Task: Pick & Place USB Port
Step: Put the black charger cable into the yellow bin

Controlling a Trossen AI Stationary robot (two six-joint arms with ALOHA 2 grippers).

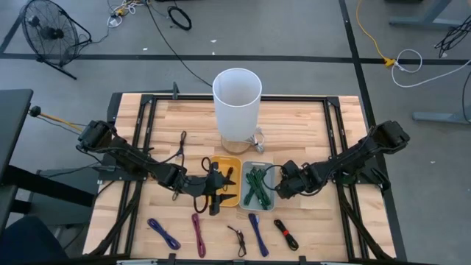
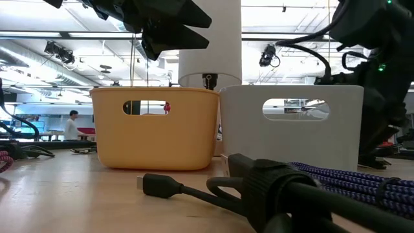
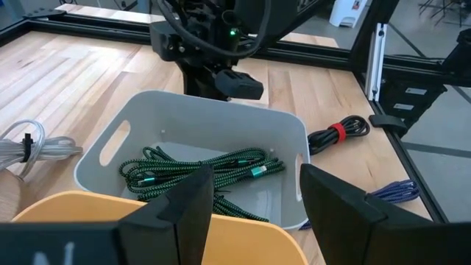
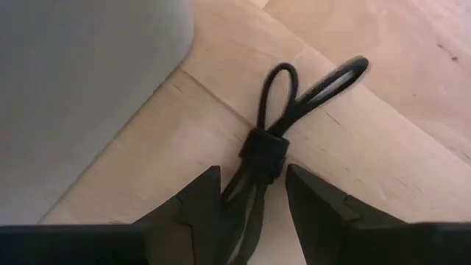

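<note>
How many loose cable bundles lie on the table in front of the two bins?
5, in a row from the left: blue, pink, black, blue, black with a red tie. Others may be hidden under the arms.
</note>
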